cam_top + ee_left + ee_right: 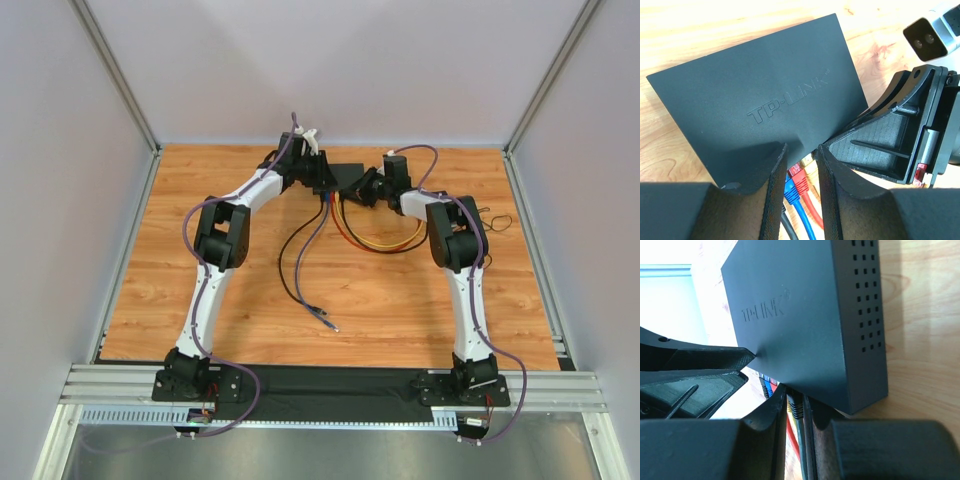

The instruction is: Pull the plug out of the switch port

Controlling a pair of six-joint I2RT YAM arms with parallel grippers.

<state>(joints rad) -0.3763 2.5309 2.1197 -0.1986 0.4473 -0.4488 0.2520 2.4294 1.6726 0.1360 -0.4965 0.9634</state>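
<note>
Figure: at the far middle of the counter (400, 290), the 2 arms converge on the switch (765, 100), a flat black box lying lid-up with "TP-LINK" embossed on top. From the left, the left hand (801, 152) meets the socket side of the switch. Its 2 fingers (771, 195) stand a narrow gap apart, and a red plug (799, 176) and a blue plug (790, 190) sit in that gap, running in under the switch's edge. Whether the pads press either plug cannot be told. Just right of these, a yellow plug (808, 161) enters the same side. From the right, the right hand (797, 402) meets that side near the vented end of the switch. Its fingers are likewise narrowly parted, with a black plug and its dark cable (807, 440) between them, and contact cannot be told. Red, yellow and black cables (380, 245) loop over the counter toward the right arm. A thin black wire (497, 218) lies near the counter's right edge.
</note>
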